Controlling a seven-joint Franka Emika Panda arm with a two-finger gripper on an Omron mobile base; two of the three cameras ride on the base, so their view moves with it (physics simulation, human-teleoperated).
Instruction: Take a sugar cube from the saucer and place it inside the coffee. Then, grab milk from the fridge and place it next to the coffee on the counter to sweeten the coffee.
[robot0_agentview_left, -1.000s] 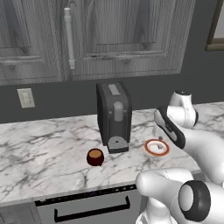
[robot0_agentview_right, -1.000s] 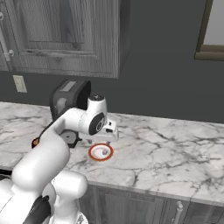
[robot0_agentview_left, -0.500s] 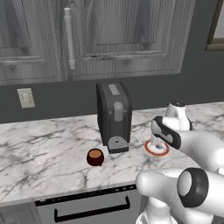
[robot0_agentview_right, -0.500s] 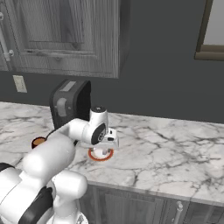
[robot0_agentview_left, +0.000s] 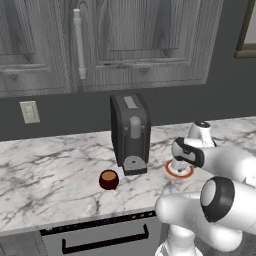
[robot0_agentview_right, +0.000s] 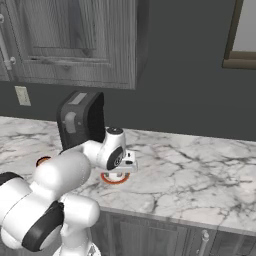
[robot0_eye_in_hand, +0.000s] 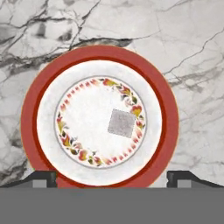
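Fingers (robot0_eye_in_hand: 43, 177) of our gripper (robot0_eye_in_hand: 112, 178) stand wide apart in the hand view, one at each lower corner, and nothing sits between them; we hold nothing. We look straight down on the saucer (robot0_eye_in_hand: 101, 116), its red rim nearly spanning the gap between the fingertips. The cube (robot0_eye_in_hand: 121, 123) lies flat on the saucer's white centre, a little off the middle, next to the ring of small flowers.

From the left base view, the hand hangs low over the saucer (robot0_agentview_left: 178, 170), which rests on the counter (robot0_agentview_left: 55, 170) just beside the foot of the black machine (robot0_agentview_left: 130, 132). The coffee (robot0_agentview_left: 109, 179) stands on the counter at the machine's other side, in front of it, apart from the saucer. From the right base view, the saucer (robot0_agentview_right: 114, 178) peeks out beneath the hand.
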